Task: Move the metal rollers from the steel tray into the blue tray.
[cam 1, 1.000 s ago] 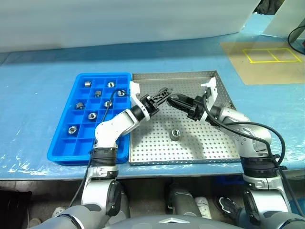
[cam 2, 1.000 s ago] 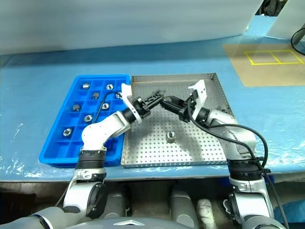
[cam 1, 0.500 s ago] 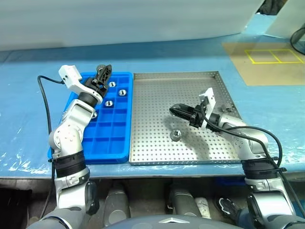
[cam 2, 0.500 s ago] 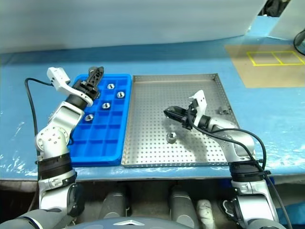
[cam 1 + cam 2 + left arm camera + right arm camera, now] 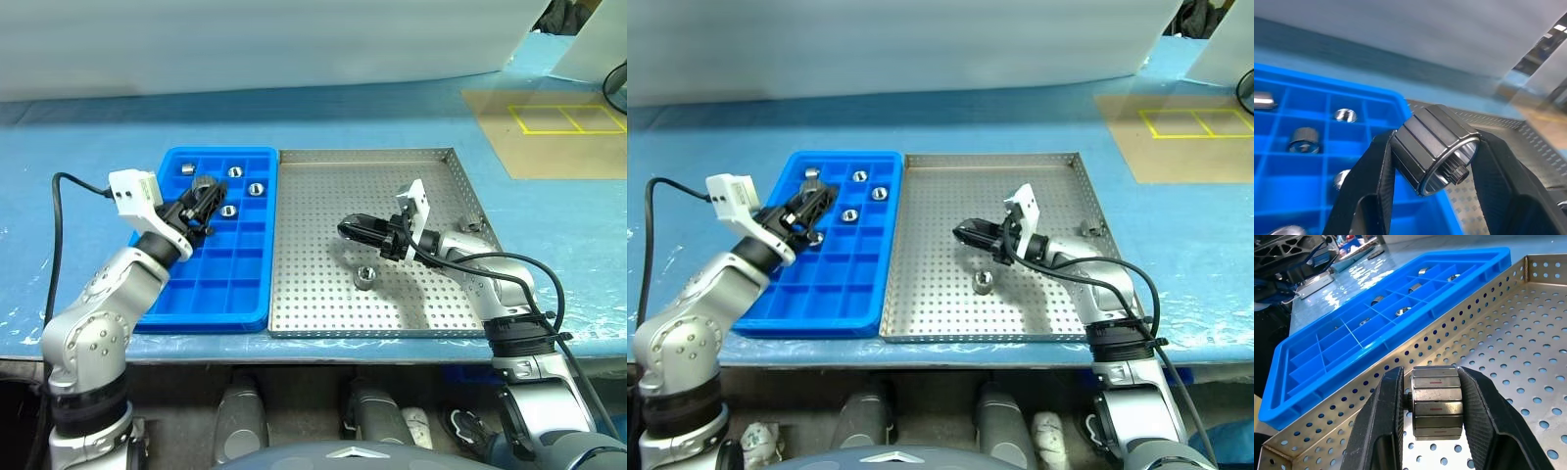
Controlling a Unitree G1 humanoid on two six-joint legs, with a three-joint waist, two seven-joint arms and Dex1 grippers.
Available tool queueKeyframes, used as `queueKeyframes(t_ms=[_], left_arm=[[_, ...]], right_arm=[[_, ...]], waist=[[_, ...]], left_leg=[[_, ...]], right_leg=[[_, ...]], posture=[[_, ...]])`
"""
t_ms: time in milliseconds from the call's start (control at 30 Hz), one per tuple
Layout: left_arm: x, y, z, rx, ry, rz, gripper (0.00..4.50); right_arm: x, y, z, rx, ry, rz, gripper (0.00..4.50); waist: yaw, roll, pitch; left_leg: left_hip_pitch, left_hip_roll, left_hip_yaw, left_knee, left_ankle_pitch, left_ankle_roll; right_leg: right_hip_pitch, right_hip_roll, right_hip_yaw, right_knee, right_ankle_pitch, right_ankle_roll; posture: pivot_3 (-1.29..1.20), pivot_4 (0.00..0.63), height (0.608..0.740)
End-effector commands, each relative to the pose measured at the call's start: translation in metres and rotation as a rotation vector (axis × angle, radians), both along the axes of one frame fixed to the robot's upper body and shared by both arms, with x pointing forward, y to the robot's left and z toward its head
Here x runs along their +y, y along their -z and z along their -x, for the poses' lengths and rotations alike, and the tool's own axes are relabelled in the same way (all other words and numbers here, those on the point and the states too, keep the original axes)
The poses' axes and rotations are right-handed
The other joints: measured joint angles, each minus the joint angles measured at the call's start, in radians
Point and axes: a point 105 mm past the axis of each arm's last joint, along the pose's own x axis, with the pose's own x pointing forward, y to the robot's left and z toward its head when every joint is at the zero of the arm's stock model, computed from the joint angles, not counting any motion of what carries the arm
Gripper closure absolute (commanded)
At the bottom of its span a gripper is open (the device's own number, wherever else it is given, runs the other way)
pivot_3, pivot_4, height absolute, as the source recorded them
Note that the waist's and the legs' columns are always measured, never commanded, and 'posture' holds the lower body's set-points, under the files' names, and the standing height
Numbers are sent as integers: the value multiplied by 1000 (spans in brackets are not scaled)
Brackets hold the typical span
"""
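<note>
A metal roller (image 5: pixel 1436 147) is clamped in the left claw (image 5: pixel 203 201) above the blue tray (image 5: pixel 223 294). Another roller (image 5: pixel 1438 402) is clamped in the right claw (image 5: pixel 1430 406) over the steel tray (image 5: pixel 323 294).

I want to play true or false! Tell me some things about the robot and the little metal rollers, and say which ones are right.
1. The left jaws are empty. False: they grip a roller above the blue tray.
2. The right jaws hold a second roller. True.
3. Nothing lies on the steel tray. False: loose rollers lie on it.
4. Some compartments of the blue tray already have stored rollers in them. True.
</note>
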Motion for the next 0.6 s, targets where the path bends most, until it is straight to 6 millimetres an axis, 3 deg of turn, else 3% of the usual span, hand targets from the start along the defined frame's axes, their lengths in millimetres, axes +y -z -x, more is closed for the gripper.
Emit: queueKeyframes(t_ms=[33, 300, 600], left_arm=[[1, -8, 15, -50, -55, -123, 2607], [10, 34, 58, 105, -230, -279, 2607], [25, 70, 73, 221, -299, -315, 2607]], right_arm=[[7, -14, -2, -64, -41, -12, 3294], [27, -13, -6, -62, -116, -25, 3294], [31, -17, -8, -75, -137, -27, 3294]], waist=[[5, 0, 0], [31, 0, 0], [60, 0, 0]], left_leg=[[0, 0, 0, -1, 0, 0], [0, 1, -1, -2, -1, 1], [0, 2, -1, -3, 0, 0]], right_leg=[[0, 0, -1, 0, 0, 0], [0, 0, -2, -1, 0, 0], [0, 0, -4, -1, -1, 0]], posture=[[51, 150, 740], [141, 150, 740], [156, 150, 740]])
